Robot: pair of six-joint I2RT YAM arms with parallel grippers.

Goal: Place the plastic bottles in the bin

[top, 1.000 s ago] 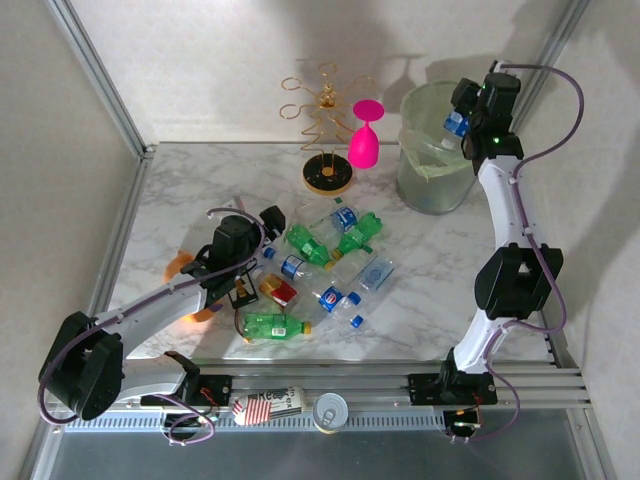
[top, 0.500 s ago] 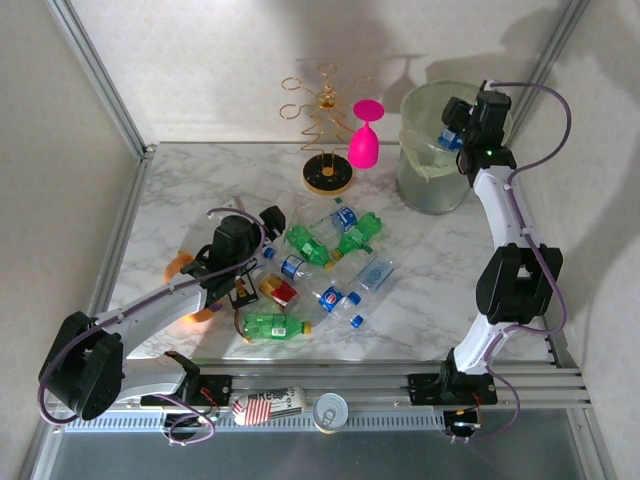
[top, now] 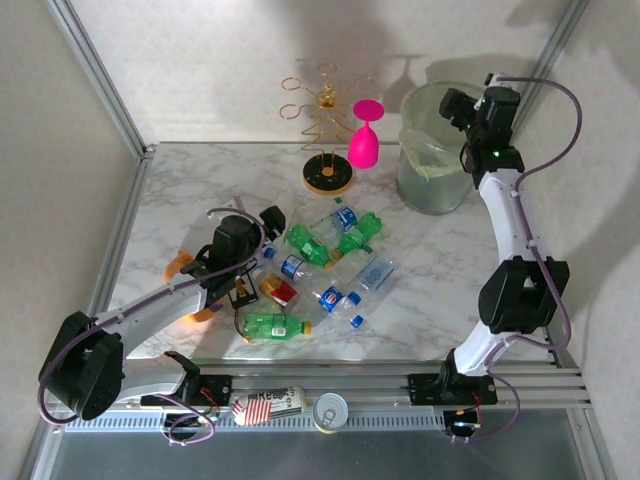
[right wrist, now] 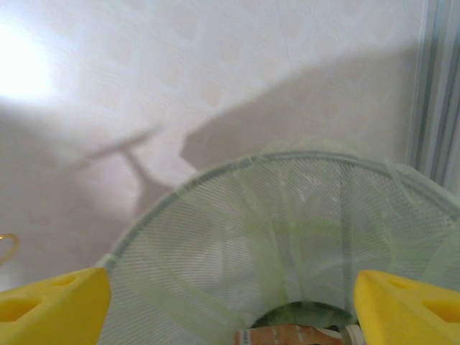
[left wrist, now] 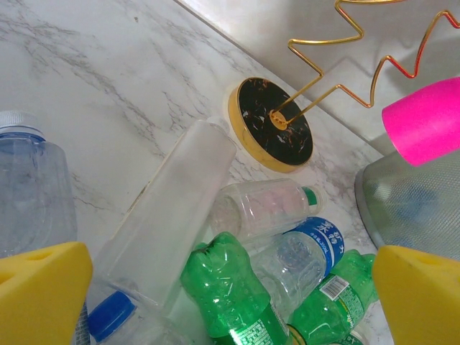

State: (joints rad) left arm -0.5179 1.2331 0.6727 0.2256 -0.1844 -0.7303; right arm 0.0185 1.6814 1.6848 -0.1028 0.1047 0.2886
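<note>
light: bright, even | shadows: soft on back wall (top: 250, 50) (glare top-left in right wrist view) | focus: sharp overhead

**Work Surface: White Marble-Pattern Table**

The table (top: 190, 190) is white with grey veining. The plastic bottles (top: 325, 262) lie on their sides in a loose cluster at its centre, several touching. The bin (top: 432, 185) stands upright at far right. A gold wire rack (top: 328, 177) on a round black base stands far centre. An orange object (top: 180, 266) sits near the left edge.
</note>
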